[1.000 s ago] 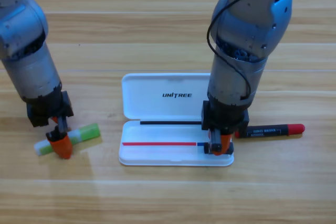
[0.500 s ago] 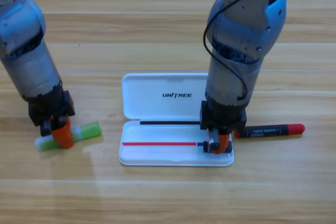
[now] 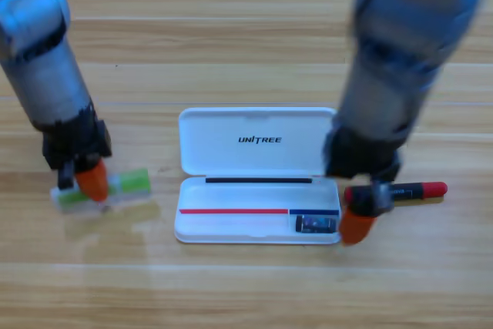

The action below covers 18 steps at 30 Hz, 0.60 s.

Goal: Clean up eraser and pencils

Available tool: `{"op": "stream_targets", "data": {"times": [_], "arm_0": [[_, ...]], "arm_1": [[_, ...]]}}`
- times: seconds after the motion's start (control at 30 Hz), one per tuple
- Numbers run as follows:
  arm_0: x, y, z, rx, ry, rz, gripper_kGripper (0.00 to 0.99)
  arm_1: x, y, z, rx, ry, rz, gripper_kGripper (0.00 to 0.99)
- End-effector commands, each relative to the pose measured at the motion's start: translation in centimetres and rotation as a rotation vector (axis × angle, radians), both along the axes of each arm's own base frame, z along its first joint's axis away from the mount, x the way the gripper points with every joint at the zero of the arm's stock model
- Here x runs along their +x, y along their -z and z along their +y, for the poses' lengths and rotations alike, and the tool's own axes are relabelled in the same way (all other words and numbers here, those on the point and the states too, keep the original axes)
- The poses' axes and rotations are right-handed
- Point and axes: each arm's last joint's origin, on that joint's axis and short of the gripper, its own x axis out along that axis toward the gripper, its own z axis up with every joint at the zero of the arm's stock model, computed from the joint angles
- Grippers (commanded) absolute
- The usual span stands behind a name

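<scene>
With the eraser point(image 3: 316, 223) lying in the white case point(image 3: 254, 152), my right gripper point(image 3: 359, 217) hangs by the black-and-red pencil point(image 3: 408, 190); my left gripper point(image 3: 91, 180) pinches the green pencil point(image 3: 127, 186) for lifting; right's grip I cannot tell.

The whole view is taken up by a wooden counter point(image 3: 246, 290); no wall, floor or window shows anywhere around it. Its surface is light, honey-coloured wood laid in long planks that run from side to side across the picture; thin darker seams separate the planks, and a fine streaky grain follows the same direction. The finish is smooth and slightly glossy; soft, blurred reflections lie on the boards below the middle of the view, most plainly toward the lower left. The light is even and diffuse, coming from above; shadows on the wood are faint and short, with soft edges, and no bright glare spot appears on the surface.
</scene>
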Motion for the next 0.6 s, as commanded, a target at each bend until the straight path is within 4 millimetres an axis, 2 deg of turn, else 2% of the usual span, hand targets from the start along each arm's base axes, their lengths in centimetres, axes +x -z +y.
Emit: {"op": "stream_targets", "data": {"times": [0.03,0.1,0.2,0.3,0.43,0.6], "arm_0": [[-0.7,-6.5,0.3,-0.056,0.033,-0.092,0.0],[-0.8,-8.7,0.3,-0.076,0.035,-0.114,0.0],[-1.1,-11.2,0.1,-0.125,0.06,-0.136,0.0],[-1.7,-12.6,-1.1,-0.154,0.104,-0.145,0.0],[-2.6,-12.7,-2.9,-0.176,0.165,-0.132,0.0],[-3.8,-11.8,-5.4,-0.173,0.232,-0.094,0.0]], "arm_1": [[-0.9,-4.5,-5.8,0.045,0.005,-0.08,0.946],[0.1,-3.5,-7.0,0.01,0.003,-0.069,0.946],[2.6,-0.8,-7.9,-0.037,0.004,-0.048,0.945],[4.7,1.6,-8.1,-0.053,0.003,-0.055,0.945],[6.5,3.8,-7.6,-0.064,-0.024,-0.05,0.94],[8.4,6.5,-6.6,-0.086,-0.047,-0.025,0.936]]}}
